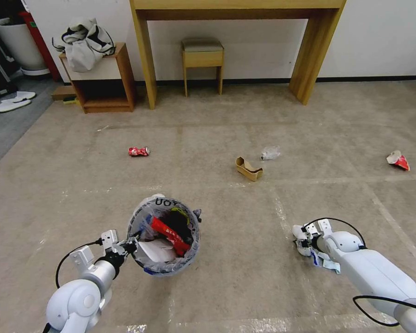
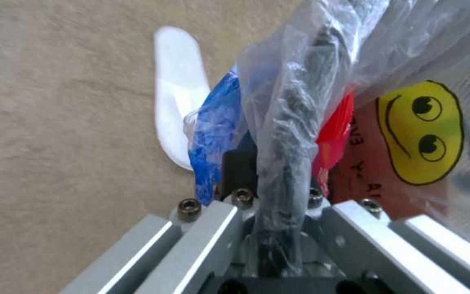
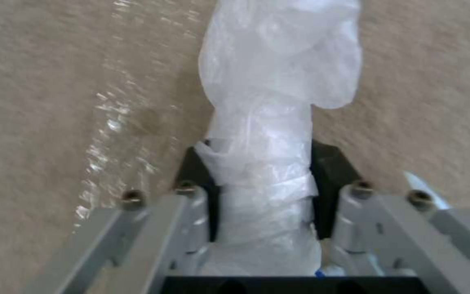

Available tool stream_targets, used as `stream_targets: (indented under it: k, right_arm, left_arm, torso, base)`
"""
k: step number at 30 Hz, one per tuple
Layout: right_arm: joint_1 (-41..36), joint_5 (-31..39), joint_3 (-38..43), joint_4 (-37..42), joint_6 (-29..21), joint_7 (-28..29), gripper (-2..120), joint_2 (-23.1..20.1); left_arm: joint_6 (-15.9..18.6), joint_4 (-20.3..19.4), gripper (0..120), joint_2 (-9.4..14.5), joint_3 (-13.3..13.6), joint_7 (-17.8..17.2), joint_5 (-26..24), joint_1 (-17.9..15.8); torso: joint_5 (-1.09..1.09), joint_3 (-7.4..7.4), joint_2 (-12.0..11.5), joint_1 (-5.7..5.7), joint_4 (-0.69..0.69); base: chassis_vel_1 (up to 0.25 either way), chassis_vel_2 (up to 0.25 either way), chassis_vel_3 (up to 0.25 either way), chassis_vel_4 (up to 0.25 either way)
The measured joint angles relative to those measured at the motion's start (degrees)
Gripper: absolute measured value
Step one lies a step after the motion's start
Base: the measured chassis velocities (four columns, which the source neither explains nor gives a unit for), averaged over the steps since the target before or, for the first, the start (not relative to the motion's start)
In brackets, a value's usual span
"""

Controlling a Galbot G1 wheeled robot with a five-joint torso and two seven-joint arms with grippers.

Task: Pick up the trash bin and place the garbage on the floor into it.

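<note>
the left claw (image 1: 127, 247) is clenched on the lined rim of the trash bin (image 1: 164, 236). right of the bin, the right claw (image 1: 305, 240) grips a white plastic wad (image 3: 278, 122), which looks light, soft and crushable. open carpet (image 1: 245, 259) lies between it and the bin; soda can (image 1: 138, 151) and cardboard scrap (image 1: 248, 169) lie beyond the bin.

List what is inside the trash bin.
Inside the trash bin, held at its rim by the left tool: a red wrapper, something white, dark pieces. Anything beneath them is covered.
</note>
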Motion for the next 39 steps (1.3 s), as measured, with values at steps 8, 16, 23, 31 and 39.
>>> stream_targets:
  k: [8,16,23,31,39]
  right_arm:
    - [-3.8,3.1,4.4,6.9,-0.2,0.7,1,-3.0]
    - [-13.2,12.5,11.3,25.5,0.8,3.4,0,-11.7]
    - [-17.0,14.7,17.5,35.0,2.4,6.5,0,-14.0]
    - [-18.6,16.1,24.6,46.1,6.7,7.9,0,-13.7]
    - [-22.0,21.9,28.3,58.7,18.8,1.9,0,-12.3]
  left_arm:
    - [0.3,-0.4,0,0.4,0.3,0.2,0.0,-0.1]
    - [0.6,-0.7,0,1.5,0.5,0.2,-0.6,-0.2]
    - [0.6,-0.6,0,1.5,-0.1,0.8,-0.5,0.2]
    - [0.6,-1.1,0,1.5,-0.3,0.8,-0.4,0.5]
    - [2.2,-2.1,0,2.9,0.4,0.2,-1.8,0.7]
  torso:
    - [0.09,0.00,0.0,0.00,0.07]
    - [0.07,0.00,0.0,0.00,0.06]
    - [0.08,0.00,0.0,0.00,0.05]
    - [0.07,0.00,0.0,0.00,0.05]
    - [0.08,0.00,0.0,0.00,0.05]
  base:
    - [0.000,0.000,0.000,0.000]
    - [0.000,0.000,0.000,0.000]
    - [0.000,0.000,0.000,0.000]
    - [0.000,0.000,0.000,0.000]
    - [0.000,0.000,0.000,0.000]
